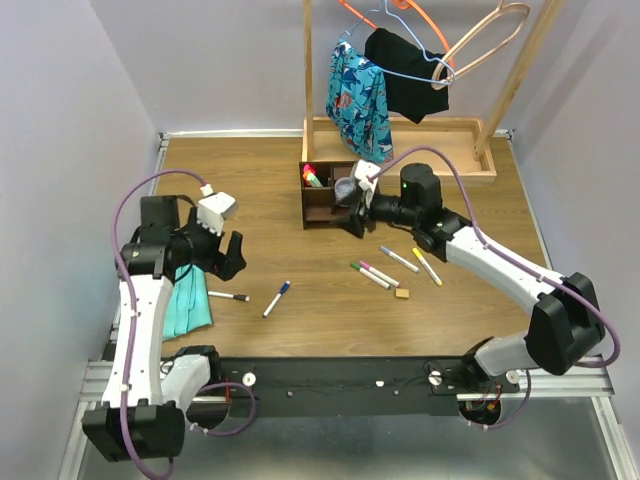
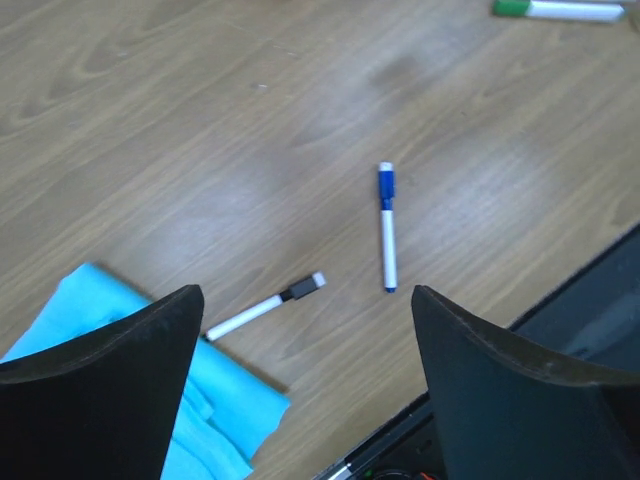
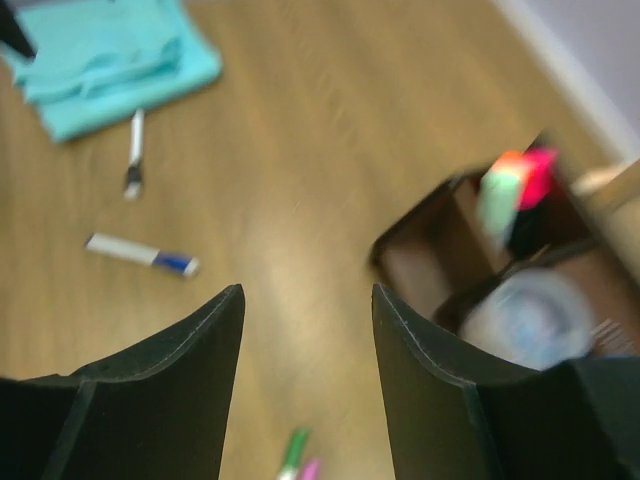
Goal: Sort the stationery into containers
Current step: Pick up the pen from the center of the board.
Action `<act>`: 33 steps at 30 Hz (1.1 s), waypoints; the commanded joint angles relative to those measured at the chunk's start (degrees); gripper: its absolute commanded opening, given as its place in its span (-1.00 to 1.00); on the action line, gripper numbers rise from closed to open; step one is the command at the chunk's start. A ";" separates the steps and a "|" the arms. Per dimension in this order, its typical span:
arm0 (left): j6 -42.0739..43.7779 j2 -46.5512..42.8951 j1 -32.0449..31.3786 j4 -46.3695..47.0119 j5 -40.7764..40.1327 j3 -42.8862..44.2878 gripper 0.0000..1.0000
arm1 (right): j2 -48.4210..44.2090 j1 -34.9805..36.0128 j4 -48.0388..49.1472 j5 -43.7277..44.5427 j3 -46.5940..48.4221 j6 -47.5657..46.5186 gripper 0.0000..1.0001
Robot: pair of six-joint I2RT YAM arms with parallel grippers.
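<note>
The dark brown organizer (image 1: 322,200) stands mid-table and holds highlighters (image 1: 313,177) and the clear round tub (image 1: 345,188). My right gripper (image 1: 357,215) is open and empty at its front right corner. In the right wrist view (image 3: 308,290) the organizer (image 3: 430,250), tub (image 3: 530,315) and highlighters (image 3: 515,185) lie to the right of the jaws. My left gripper (image 1: 225,255) is open and empty above a black-capped marker (image 2: 265,307) and a blue-capped marker (image 2: 386,225). Green (image 1: 368,274), pink (image 1: 380,273), purple (image 1: 398,259) and yellow (image 1: 427,266) markers and a tan eraser (image 1: 402,293) lie right of centre.
A teal folded cloth (image 1: 185,300) lies at the near left by the left arm. A clothes rack with a light wooden tray (image 1: 440,140), hangers and hanging clothes stands at the back. The black rail (image 1: 350,375) runs along the near edge.
</note>
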 commanded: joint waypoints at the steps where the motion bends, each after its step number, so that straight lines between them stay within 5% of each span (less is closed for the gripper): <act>1: -0.14 5.28 -5.77 -1.72 -2.85 0.94 0.75 | -5.12 0.27 -19.71 -0.90 -5.96 1.78 0.22; 7: -8.41 12.31 -17.10 1.89 -12.53 1.11 0.41 | -16.99 0.36 -12.51 22.38 -10.72 8.02 0.30; 11: -13.42 16.02 -25.01 5.75 -14.54 -0.99 0.31 | -17.27 0.27 -17.65 33.56 -5.55 13.12 0.39; 18: -19.41 25.50 -31.09 11.13 -21.05 -1.71 0.22 | -14.89 -1.04 -31.83 32.78 5.00 8.32 0.40; 22: -19.40 36.38 -31.97 8.58 -24.92 1.72 0.08 | -15.33 -1.48 -32.45 37.44 6.50 4.08 0.42; 33: -21.25 43.79 -33.81 10.51 -25.63 7.62 0.09 | -17.53 -8.34 -31.14 35.95 4.58 4.78 0.43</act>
